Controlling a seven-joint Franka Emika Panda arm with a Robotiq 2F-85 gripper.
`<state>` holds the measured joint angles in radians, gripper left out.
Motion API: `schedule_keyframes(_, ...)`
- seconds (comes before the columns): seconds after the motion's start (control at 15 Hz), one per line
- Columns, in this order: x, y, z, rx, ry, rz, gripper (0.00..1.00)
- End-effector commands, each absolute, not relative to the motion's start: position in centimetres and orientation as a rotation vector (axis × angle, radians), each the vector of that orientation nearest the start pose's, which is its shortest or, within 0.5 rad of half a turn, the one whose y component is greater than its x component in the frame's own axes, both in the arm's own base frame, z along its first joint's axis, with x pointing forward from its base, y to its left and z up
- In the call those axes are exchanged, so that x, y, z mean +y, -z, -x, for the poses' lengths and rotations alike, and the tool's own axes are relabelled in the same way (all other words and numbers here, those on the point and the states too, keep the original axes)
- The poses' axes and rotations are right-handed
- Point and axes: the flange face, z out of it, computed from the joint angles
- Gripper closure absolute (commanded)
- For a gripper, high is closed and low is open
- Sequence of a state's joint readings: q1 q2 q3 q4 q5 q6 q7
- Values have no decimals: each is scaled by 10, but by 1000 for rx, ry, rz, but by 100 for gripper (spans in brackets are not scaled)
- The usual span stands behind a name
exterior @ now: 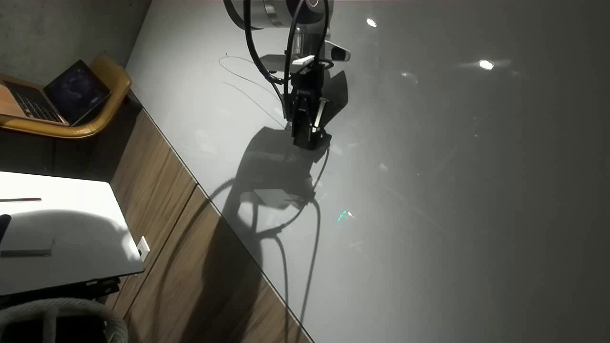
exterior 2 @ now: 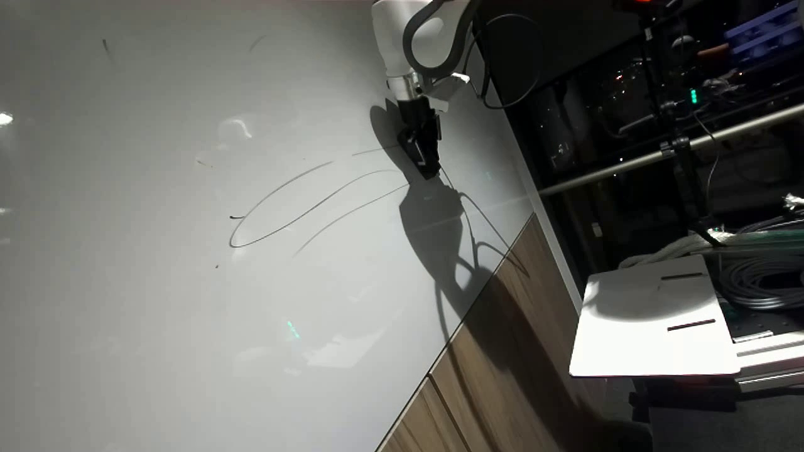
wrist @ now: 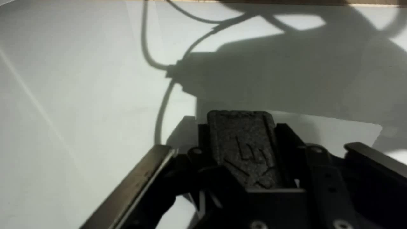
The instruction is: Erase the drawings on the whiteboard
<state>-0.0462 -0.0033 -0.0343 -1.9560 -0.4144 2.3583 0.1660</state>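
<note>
The whiteboard (exterior: 452, 247) is a large glossy grey panel that fills most of both exterior views (exterior 2: 157, 351) and the wrist view (wrist: 79, 95). The drawings show in both exterior views as a long thin slanted loop (exterior 2: 321, 203) with a separate curved line (exterior 2: 345, 215) beside it; part of the loop (exterior: 245, 79) runs behind the arm. My gripper (wrist: 243, 136) is shut on a dark grey block-shaped eraser (wrist: 241, 127) with scratched lines on its face. In both exterior views the gripper (exterior: 310, 136) is at the loop's end (exterior 2: 424, 163). Contact with the board cannot be told.
A brown wooden strip (exterior: 157, 190) borders the board. A small white table (exterior: 62, 228) stands beside it. A laptop (exterior: 76, 93) sits on a yellow chair. The arm's dark shadow (exterior 2: 433, 232) falls over the board. Loose cables (exterior: 250, 38) hang along the arm.
</note>
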Motion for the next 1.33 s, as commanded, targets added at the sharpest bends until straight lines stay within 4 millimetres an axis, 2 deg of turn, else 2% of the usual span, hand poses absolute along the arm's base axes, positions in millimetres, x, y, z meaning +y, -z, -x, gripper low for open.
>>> schedule_keyframes(0.0,-47,-535,-600,13,772,3347,71)
schedule_keyframes(0.13,-24,-540,-609,-21,775,3342,71)
schedule_keyframes(0.33,30,-540,-620,-106,759,3334,71)
schedule_keyframes(0.6,107,-530,-629,-221,698,3329,71)
schedule_keyframes(0.87,175,-520,-639,-278,651,3329,71)
schedule_keyframes(1.27,278,-527,-632,-383,683,3313,71)
